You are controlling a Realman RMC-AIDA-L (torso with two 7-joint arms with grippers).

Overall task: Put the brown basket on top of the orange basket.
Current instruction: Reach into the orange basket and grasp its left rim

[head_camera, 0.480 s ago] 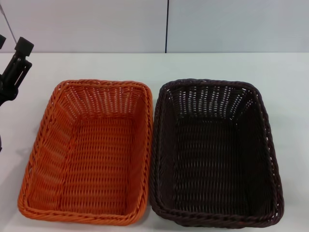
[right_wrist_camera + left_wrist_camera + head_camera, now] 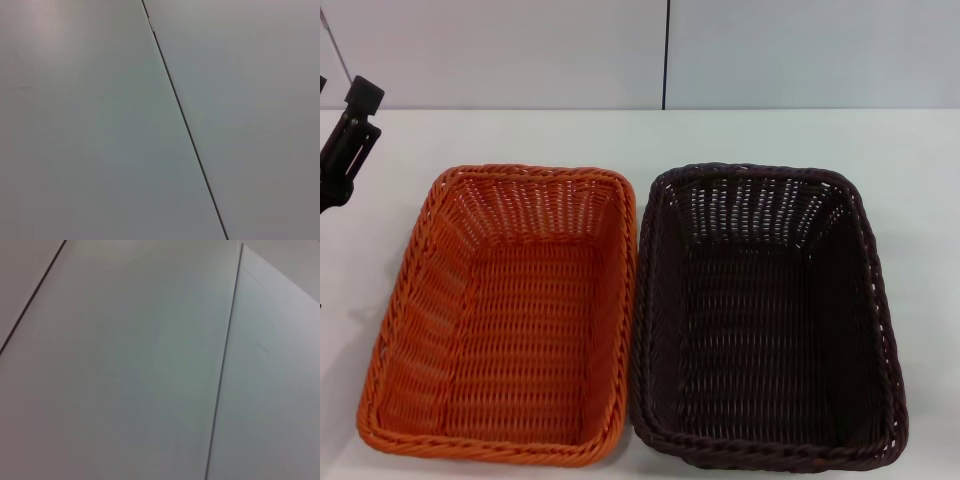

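My left claw [image 2: 350,125] hung beside the orange basket [image 2: 505,315], wide open; the brown basket [image 2: 765,320] wanted a firm rim grip.

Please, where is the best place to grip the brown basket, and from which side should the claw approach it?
Probably the braided rim of the brown basket, on its long side away from the orange basket, coming from above. The rim is the only firm edge, and the two baskets stand side by side, nearly touching, which leaves little room on the inner side. The left claw is at the table's far left.
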